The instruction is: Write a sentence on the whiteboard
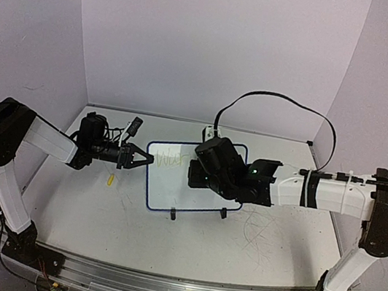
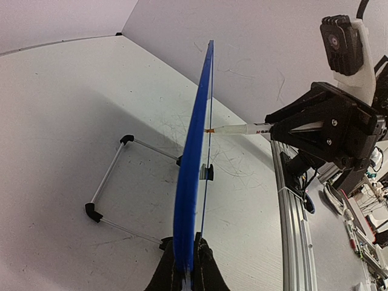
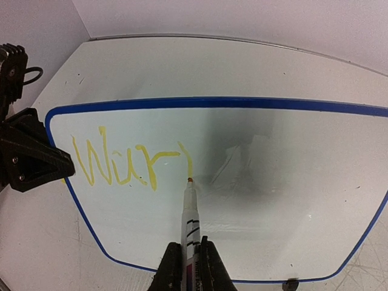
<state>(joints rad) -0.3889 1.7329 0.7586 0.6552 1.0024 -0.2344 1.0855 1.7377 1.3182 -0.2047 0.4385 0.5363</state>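
Observation:
The whiteboard (image 1: 172,190), white with a thin blue frame, stands tilted at the table's middle. My left gripper (image 1: 149,158) is shut on its left edge; in the left wrist view the board (image 2: 193,163) runs edge-on between the fingers of that gripper (image 2: 189,267). My right gripper (image 3: 191,248) is shut on a white marker (image 3: 190,218). The marker's tip touches the board (image 3: 273,182) at the end of a fresh stroke. The sentence (image 3: 121,162) is a few yellow letters at the board's upper left. From the left wrist the marker (image 2: 239,128) meets the board face.
A small yellow cap (image 1: 111,180) lies on the table left of the board. The board's wire stand (image 2: 109,182) reaches out behind it, and two black feet (image 1: 173,214) rest in front. A white camera mount sits on my right arm. An aluminium rail (image 2: 291,212) edges the table.

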